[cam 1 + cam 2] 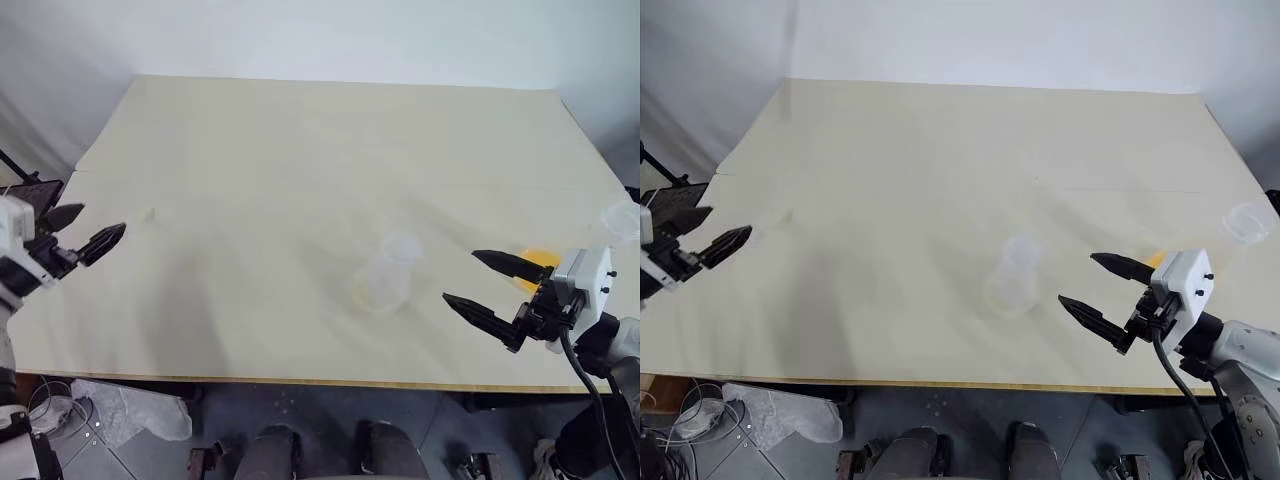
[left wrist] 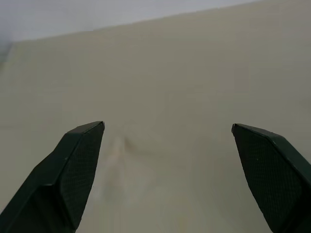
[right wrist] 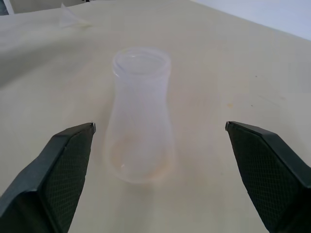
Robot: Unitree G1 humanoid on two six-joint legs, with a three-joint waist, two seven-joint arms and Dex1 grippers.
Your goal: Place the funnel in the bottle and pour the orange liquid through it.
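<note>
The clear flask-shaped bottle [image 1: 388, 272] stands upright and empty on the table's near right part, and my right gripper [image 1: 462, 277] hovers open just to its right, apart from it. In the right wrist view the bottle [image 3: 141, 116] stands ahead between the open fingers [image 3: 58, 165]. Behind that gripper shows a patch of the orange liquid [image 1: 537, 258], its vessel mostly hidden. The funnel [image 1: 148, 214] is a faint clear cone lying at the table's left, also seen far beyond the bottle as the funnel [image 3: 70, 18]. My left gripper [image 1: 95, 228] is open, empty, left of the funnel.
The pale wooden table [image 1: 300, 150] reaches to a grey wall. A rounder clear vessel [image 1: 620, 222] stands near the right edge. Beyond the table's left edge is a dark stand [image 1: 30, 190], and clear bags lie on the floor [image 1: 130, 410] below the front edge.
</note>
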